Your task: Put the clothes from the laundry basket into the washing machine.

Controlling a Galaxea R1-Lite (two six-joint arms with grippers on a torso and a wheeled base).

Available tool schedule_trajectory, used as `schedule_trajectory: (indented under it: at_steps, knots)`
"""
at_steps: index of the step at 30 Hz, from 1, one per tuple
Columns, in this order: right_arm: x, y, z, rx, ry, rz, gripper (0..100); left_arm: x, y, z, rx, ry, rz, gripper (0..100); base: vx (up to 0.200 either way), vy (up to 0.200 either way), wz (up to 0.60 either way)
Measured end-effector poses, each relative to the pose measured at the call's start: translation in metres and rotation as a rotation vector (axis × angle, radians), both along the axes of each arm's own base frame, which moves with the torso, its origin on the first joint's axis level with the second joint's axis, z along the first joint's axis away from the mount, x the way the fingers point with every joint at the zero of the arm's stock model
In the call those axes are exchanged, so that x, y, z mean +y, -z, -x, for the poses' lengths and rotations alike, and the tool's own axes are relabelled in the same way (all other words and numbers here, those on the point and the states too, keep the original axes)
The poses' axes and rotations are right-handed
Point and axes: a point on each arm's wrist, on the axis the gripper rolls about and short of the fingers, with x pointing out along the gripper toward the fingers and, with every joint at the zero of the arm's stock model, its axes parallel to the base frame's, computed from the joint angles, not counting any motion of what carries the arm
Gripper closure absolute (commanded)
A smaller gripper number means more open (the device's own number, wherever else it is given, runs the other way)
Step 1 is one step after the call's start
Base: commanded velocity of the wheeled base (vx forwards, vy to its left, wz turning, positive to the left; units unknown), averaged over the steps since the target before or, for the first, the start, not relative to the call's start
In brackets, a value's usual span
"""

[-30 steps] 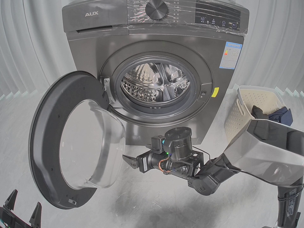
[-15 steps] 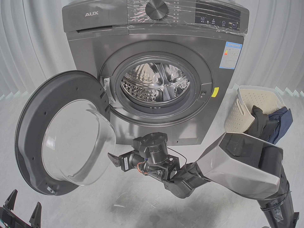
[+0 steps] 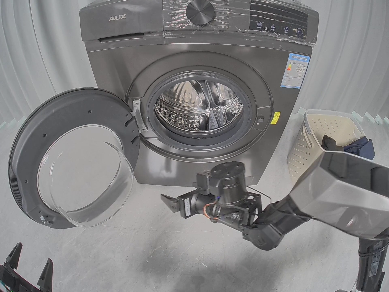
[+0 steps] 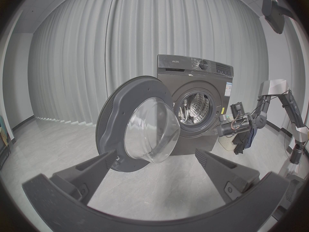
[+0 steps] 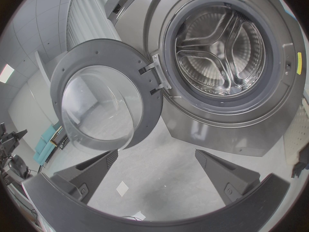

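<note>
The right arm's grey upper link covers the near part of the laundry basket (image 3: 304, 144), so only a dark bundle of clothes (image 3: 347, 144) shows above its rim, and how much more lies below cannot be seen. In the right wrist view the basket is cut off at the frame's edge, with just a scrap of dark cloth showing. In the left wrist view the dark cloth lines up with the right arm's wrist, and the two are hard to separate there.

The right gripper (image 5: 156, 165) has its fingers (image 5: 96, 166) spread wide with nothing between them and touching nothing; it hangs above the floor. The washing machine (image 3: 121, 67) stands just beyond it, the bare drum (image 3: 198, 106) ahead of and above the fingertips. The door (image 3: 75, 114) is swung fully out, off to the left of this gripper and apart from it. The basket with the clothes sits behind the gripper to the right, by the arm's elbow.

The left gripper (image 4: 156, 165) is low and well back from the machine, its fingers (image 3: 16, 254) also wide apart and holding nothing, with the door ahead of it
</note>
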Motion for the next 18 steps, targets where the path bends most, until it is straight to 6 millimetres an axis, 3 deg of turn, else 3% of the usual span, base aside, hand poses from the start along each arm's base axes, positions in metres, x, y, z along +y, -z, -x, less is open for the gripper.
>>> schedule_trajectory:
  at_steps: [6,18]
  knots:
    - [-0.056,-0.027,0.017,-0.032,0.056,0.011,0,0.0,0.0,0.0,0.001,0.0,0.001,0,0.0,0.0,0.0]
    - [-0.183,-0.085,0.074,-0.124,0.228,-0.037,0,0.0,0.0,0.0,0.0,0.0,0.001,0,0.0,0.0,0.0]
